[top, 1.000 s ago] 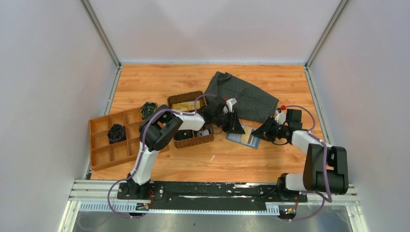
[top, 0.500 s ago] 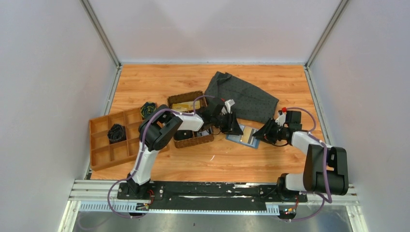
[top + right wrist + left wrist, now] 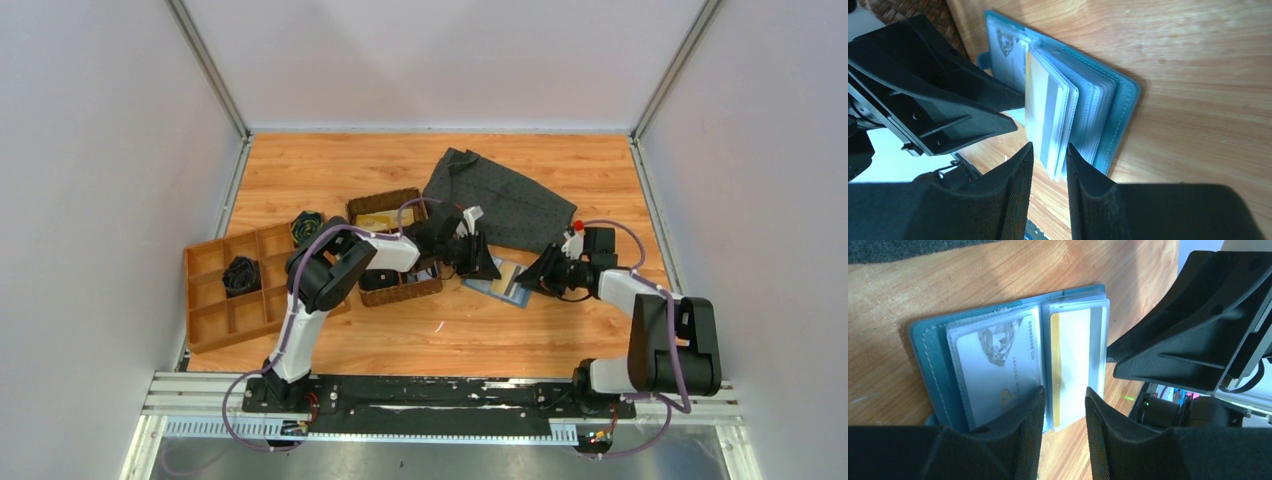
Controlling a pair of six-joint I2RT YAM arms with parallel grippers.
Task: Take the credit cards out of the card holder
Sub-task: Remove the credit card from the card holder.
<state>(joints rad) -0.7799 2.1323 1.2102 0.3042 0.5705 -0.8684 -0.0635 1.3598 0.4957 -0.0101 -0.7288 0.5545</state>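
The blue-teal card holder [image 3: 503,281] lies open on the wooden table, its clear sleeves fanned out. In the left wrist view the holder [image 3: 930,355] shows a white printed card [image 3: 998,357] in the left sleeve and a gold-and-white card [image 3: 1075,360] in the right one. My left gripper [image 3: 1064,397] is slightly open and hovers over the near edge by the gold card. My right gripper [image 3: 1049,152] is slightly open at the free edge of the raised sleeve holding the gold card [image 3: 1044,107]. It holds nothing. The two grippers face each other across the holder.
A dark grey dotted cloth [image 3: 505,200] lies just behind the holder. A brown woven basket [image 3: 398,250] sits under the left arm. An orange divided tray [image 3: 215,300] with a black item stands at the left. A green-black item [image 3: 306,226] lies beside it.
Both grippers have shifted slightly left. The right gripper has opened a little at the holder's right side. The holder stays open on the table.
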